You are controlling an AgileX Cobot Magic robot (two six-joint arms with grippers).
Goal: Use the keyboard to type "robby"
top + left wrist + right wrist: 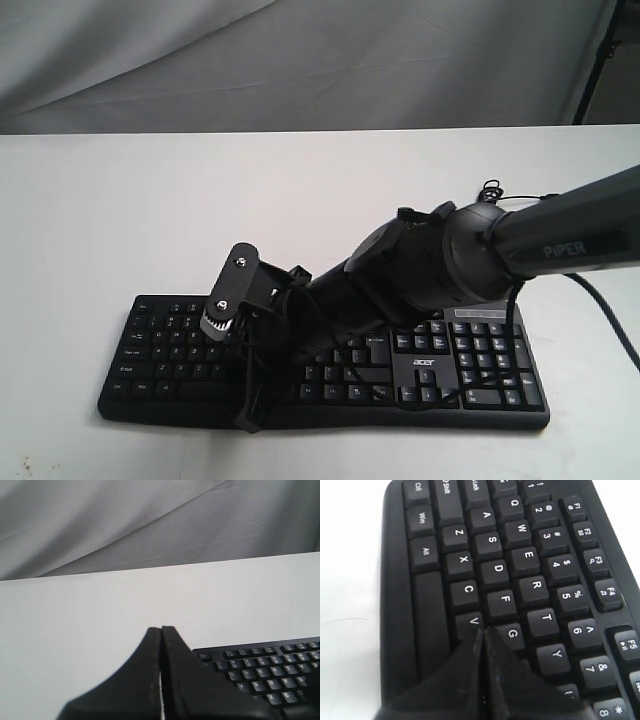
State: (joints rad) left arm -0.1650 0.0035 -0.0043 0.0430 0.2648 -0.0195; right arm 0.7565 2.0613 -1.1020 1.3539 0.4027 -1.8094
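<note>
Keyboard: the keyboard (480, 362) is black with white legends and an "acer" logo. It lies flat at the 6 o'clock side of the table in the exterior view, long side across.
Keyboard to right jaws: the letter keys (520, 565) lie right under the tips, which sit just beside V and G. I cannot tell whether they touch a key.
Right gripper: the right gripper (482, 630) has its jaws pressed together on nothing, and it points down over the keyboard's letter block (247, 420).
Right arm: the right arm (560, 240), marked "PiPER", reaches in from 3 o'clock above the number pad.
Keyboard to left jaws: only one corner of the keyboard (265, 672) shows, beside the fingers and not beneath the tips.
Left gripper: the left gripper (161, 629) has its jaws closed and empty, over bare table.
Table: the table (150, 200) is white.
Backdrop: the grey cloth (300, 60) hangs at 12 o'clock.
</note>
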